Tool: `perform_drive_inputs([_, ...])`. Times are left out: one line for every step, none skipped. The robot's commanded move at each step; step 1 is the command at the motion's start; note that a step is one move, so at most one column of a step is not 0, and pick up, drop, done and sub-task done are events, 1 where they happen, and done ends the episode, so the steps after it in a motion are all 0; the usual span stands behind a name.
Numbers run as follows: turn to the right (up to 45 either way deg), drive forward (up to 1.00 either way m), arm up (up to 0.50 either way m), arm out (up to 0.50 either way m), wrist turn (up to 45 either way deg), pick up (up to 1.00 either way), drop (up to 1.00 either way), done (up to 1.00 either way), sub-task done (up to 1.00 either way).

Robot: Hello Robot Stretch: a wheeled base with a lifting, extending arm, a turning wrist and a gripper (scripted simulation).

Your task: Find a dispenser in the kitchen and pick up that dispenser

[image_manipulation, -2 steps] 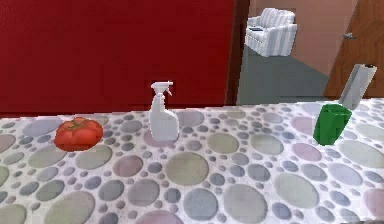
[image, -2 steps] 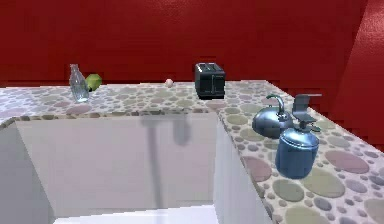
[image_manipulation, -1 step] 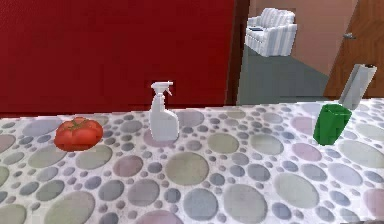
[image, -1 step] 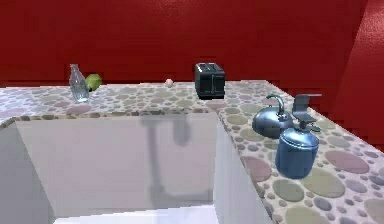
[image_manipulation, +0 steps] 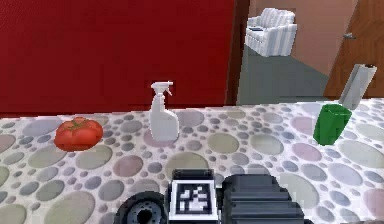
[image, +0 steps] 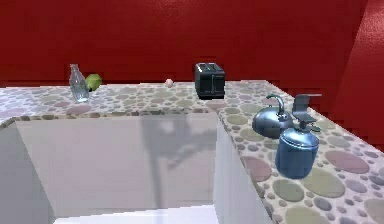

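Right, the white spray dispenser [image_manipulation: 163, 115] stands upright on the pebbled counter [image_manipulation: 230, 150], with a tomato [image_manipulation: 79, 133] at its nine o'clock and a green container [image_manipulation: 331, 123] at three. The gripper [image_manipulation: 146, 211] sits at the dispenser's six o'clock, and I cannot tell whether it holds anything.

The forward view looks ahead and down from close above the pebble-patterned surface [image: 60, 100]. A sink basin [image: 130, 160] spreads from centre to 6 o'clock, and the red wall [image: 190, 35] runs across 12 o'clock, fairly near. A toaster [image: 209, 80] stands toward 12 o'clock and a metal kettle [image: 272, 120] at 3 o'clock. The arm side view faces out across the surface from low and near. The arm's end [image_manipulation: 196, 196] is cut by the frame at 6 o'clock, and a spray bottle [image_manipulation: 163, 115] stands at centre. At 1 o'clock a doorway [image_manipulation: 300, 75] opens onto an armchair [image_manipulation: 270, 30]. The 2 views share the pebbled surface and red wall.
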Motion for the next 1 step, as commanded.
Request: perform_drive_inputs([0.0,0.0,0.0,0.34,0.0,0.0,0.0,0.0,0.0])
